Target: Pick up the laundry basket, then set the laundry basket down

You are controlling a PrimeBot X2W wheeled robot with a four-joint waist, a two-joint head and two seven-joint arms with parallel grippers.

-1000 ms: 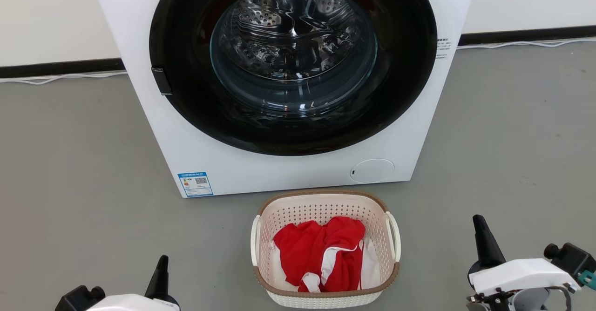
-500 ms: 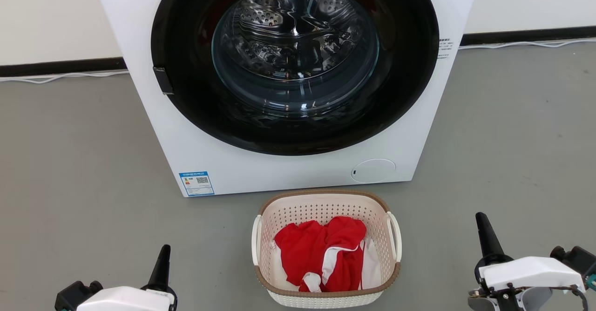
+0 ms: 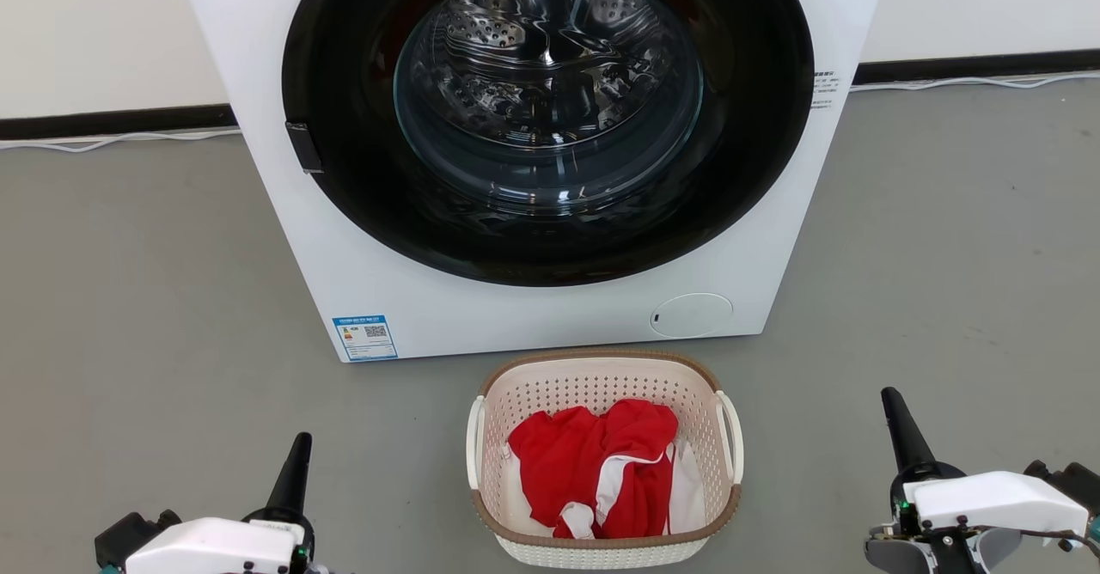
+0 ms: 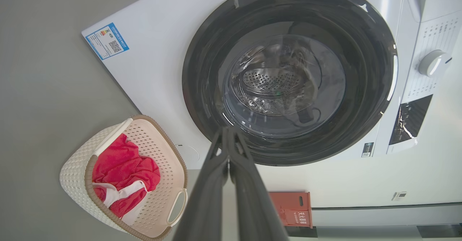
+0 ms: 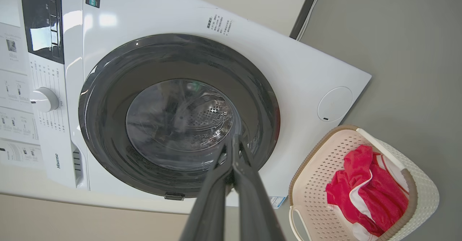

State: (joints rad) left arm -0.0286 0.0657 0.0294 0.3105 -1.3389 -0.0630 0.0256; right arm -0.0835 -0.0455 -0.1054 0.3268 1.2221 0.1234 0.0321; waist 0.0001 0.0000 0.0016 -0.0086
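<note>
The cream-white perforated laundry basket with a brown rim and white loop handles stands on the grey floor just in front of the washing machine, with red and white clothes inside. The basket lies at the lower left of the left wrist view, and the basket sits at the lower right of the right wrist view. My left gripper is shut and empty, well to the basket's left. My right gripper is shut and empty, well to its right. Both point toward the machine.
The white front-loading washing machine with a closed dark round door stands right behind the basket. Open grey floor spreads on both sides. A white cable runs along the black skirting. A red box sits by the machine.
Both arms have moved slightly up in the head view. The view has barely shifted. The basket has not moved.
</note>
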